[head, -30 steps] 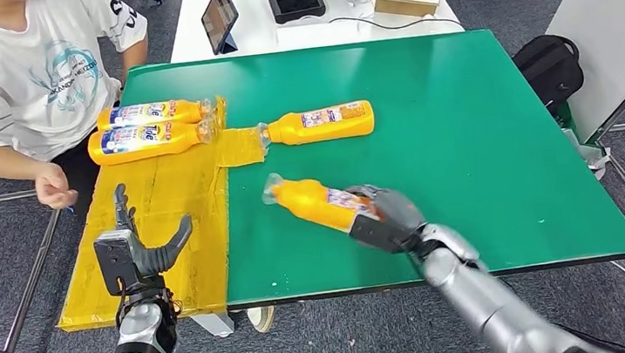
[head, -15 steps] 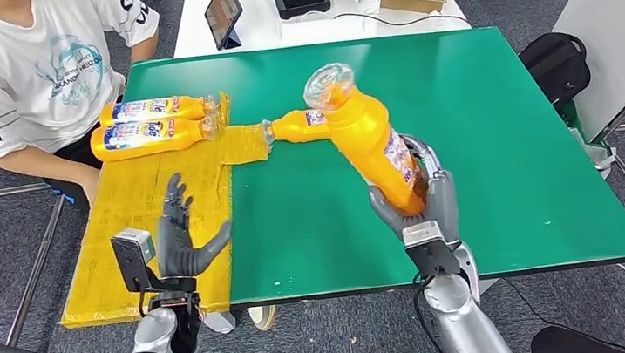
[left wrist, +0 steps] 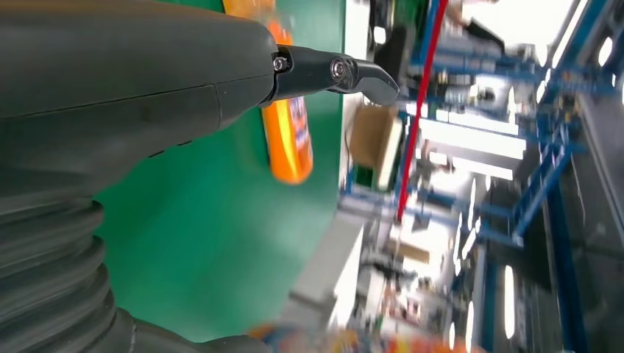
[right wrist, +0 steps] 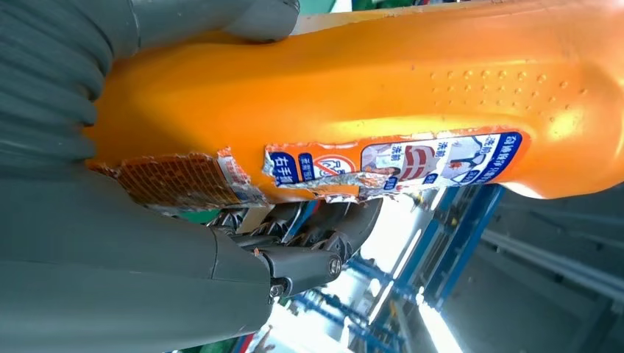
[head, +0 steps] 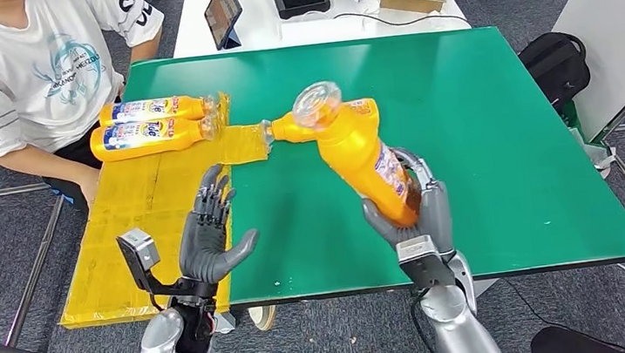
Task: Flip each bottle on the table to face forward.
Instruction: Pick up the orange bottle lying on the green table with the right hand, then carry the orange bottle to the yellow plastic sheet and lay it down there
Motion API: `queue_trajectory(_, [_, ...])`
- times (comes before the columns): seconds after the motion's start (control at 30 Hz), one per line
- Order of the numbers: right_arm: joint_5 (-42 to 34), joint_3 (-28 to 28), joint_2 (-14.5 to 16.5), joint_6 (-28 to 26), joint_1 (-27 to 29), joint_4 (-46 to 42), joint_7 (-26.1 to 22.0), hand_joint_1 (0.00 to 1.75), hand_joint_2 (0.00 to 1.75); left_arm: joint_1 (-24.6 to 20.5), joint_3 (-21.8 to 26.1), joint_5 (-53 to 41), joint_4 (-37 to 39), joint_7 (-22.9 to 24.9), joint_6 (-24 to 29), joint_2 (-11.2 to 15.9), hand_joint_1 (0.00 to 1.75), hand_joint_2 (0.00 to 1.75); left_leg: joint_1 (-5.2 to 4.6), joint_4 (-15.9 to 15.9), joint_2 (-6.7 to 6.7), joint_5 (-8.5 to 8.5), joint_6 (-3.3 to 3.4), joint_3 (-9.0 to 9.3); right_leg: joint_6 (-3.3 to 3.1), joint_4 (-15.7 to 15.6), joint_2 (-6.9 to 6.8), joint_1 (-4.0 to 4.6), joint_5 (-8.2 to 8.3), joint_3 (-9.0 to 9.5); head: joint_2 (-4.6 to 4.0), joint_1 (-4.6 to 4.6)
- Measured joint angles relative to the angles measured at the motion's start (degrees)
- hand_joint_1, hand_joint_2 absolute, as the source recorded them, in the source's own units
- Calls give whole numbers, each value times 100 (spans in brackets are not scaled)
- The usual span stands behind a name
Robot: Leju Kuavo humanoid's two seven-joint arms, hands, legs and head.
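The orange plastic bottle with a clear cap [head: 357,148] stands tilted above the green counter [head: 495,113], its base gripped in the right robot hand [head: 409,214], cap leaning away and left. Its torn label carries blue and white print, too small to read surely. The left robot hand [head: 210,231] hangs beside it, fingers spread, holding nothing. Another orange bottle [head: 286,128] lies behind.

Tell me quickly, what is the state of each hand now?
Left hand: open, fingers spread, holding nothing.
Right hand: holding the orange bottle, lifted off the green table.
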Motion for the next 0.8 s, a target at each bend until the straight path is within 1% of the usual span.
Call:
queue_trajectory(0.17, [365,262,231,-47,3,381,-167,175,175,-3,-241,105,-27,110,-241,-3,0,175,2,0,1,0,0,0,0,1,0,2,0,-1,0,0])
queue_trajectory(0.37, [915,957,497,-302,-31,1014,-180,175,175,-52,-504,195,31,218,-402,-33,0,175,4,-1,2,0,-1,0,-1,1,0,3,-1,-3,0,1])
queue_trajectory(0.57, [989,1414,636,-365,-127,1553,-180,175,175,-76,-612,202,114,251,-401,-37,0,175,2,-1,3,0,0,-1,-1,0,1,1,-1,-4,0,1])
queue_trajectory(0.8, [974,1569,702,-414,-278,1927,-180,175,175,-62,-614,215,191,259,-400,-35,0,175,2,-1,3,1,-1,-1,-1,0,1,2,0,-5,0,-1])
